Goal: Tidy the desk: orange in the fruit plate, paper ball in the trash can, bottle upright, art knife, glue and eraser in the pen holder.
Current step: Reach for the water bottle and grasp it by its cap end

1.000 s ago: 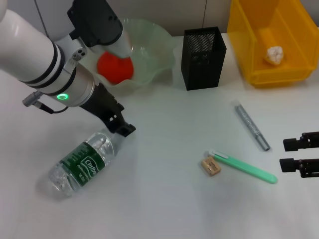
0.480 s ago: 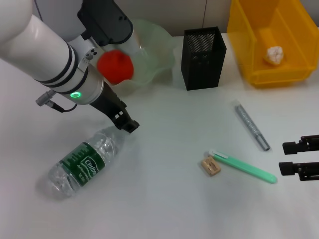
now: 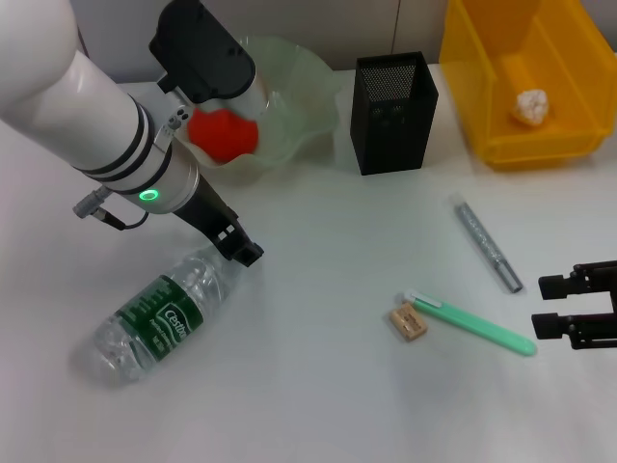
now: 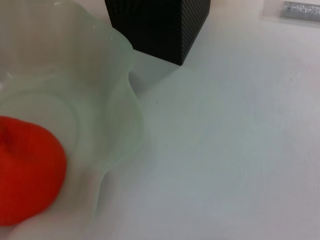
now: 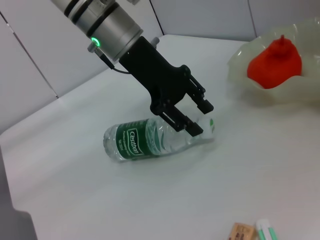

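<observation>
The bottle [image 3: 159,318] lies on its side on the desk [image 3: 318,386], cap toward my left gripper [image 3: 243,253]. In the right wrist view the left gripper [image 5: 198,118] is open, its fingers straddling the bottle [image 5: 150,142] at the cap end. The orange [image 3: 224,133] sits in the fruit plate [image 3: 308,92]. The paper ball [image 3: 530,106] lies in the trash can [image 3: 482,58]. The eraser [image 3: 408,322], a green art knife [image 3: 477,326] and a grey glue stick [image 3: 487,244] lie on the desk right of centre. My right gripper [image 3: 569,309] is open at the right edge.
The pen holder [image 3: 390,111] stands between the fruit plate and the trash can. My left forearm [image 3: 106,125] crosses above the desk's left side, in front of the fruit plate. The left wrist view shows the fruit plate's rim [image 4: 120,100], the orange [image 4: 25,175] and the pen holder [image 4: 160,25].
The left arm has shifted slightly while its gripper stays at the bottle's cap end. The right gripper has come down a little.
</observation>
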{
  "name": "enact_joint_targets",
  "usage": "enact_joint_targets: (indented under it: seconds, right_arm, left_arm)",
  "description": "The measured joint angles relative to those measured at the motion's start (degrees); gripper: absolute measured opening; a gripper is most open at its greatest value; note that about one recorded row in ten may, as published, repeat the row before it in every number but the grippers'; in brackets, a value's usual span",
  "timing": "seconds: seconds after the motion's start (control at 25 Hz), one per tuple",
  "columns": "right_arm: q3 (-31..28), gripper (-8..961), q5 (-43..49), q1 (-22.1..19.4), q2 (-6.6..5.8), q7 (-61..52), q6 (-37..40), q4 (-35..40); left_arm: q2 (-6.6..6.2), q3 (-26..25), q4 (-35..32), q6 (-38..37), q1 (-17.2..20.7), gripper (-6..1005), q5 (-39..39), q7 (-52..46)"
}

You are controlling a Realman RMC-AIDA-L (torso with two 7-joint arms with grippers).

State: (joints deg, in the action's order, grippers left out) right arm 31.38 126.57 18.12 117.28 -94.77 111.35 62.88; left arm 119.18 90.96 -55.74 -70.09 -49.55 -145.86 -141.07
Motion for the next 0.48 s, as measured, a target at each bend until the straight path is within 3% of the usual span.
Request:
enact_joint_targets:
  seconds: [0.48]
  right_arm:
    - [0.0,616,0.8,0.5,0.24,0.2,-0.7,-0.5]
  left_arm:
    - [0.0,1.5,2.0,2.6,-0.1,580,0.6,0.3]
